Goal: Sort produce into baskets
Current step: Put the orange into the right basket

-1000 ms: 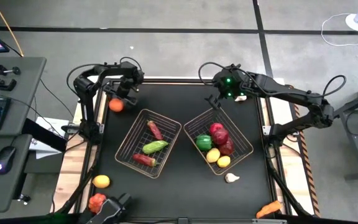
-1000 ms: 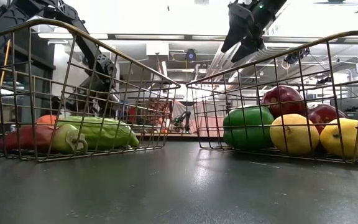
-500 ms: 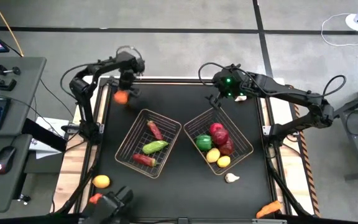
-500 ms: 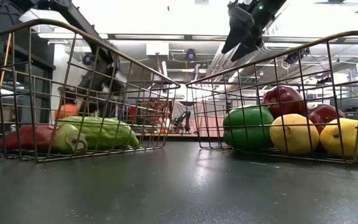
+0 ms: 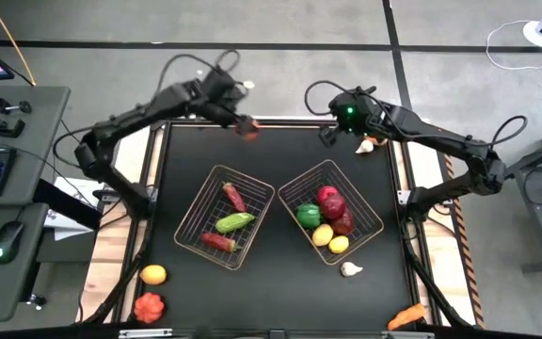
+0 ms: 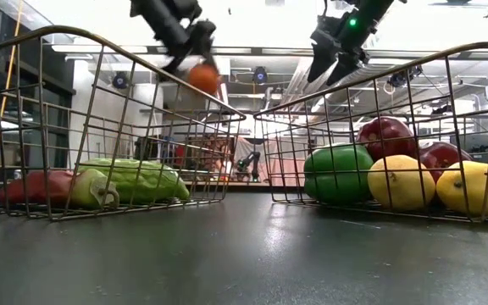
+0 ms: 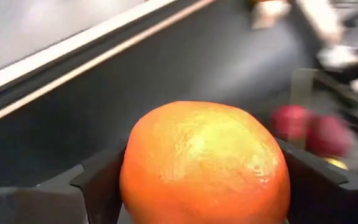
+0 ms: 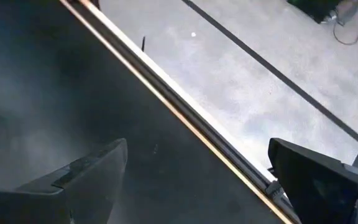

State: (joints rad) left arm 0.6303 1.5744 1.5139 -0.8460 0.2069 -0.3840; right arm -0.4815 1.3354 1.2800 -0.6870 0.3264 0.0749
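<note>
My left gripper [image 5: 242, 122] is shut on an orange fruit [image 5: 249, 129], high above the table's far edge, between the two baskets' far ends; the low view shows the orange fruit [image 6: 203, 78] up in the air. My right gripper [image 5: 329, 134] hangs open and empty over the far edge, right of centre. The left wire basket [image 5: 196, 202] holds a green cucumber [image 5: 234, 222] and two red vegetables. The right basket [image 5: 358, 193] holds red, green and yellow fruits [image 5: 330, 202]. My left gripper pinches the orange fruit by its two opposite sides [image 7: 135, 186] between its two fingers [image 7: 98, 190]. The fingers slant down from the table's far left. The fruit fills the gap between them and is lifted clear of the table.
Loose produce lies on the black table: a white piece [image 5: 369, 145] at the far right, a garlic [image 5: 351, 269] near the right basket, a carrot [image 5: 406, 317] at the near right corner, a yellow-orange fruit [image 5: 153, 274] and a red one [image 5: 148, 306] at the near left.
My left gripper has taken hold of the orange fruit at the table's far left corner, lifted it clear of the table, and swung up and toward the right along the far edge, turning as it went. My right gripper has turned a little in place.
</note>
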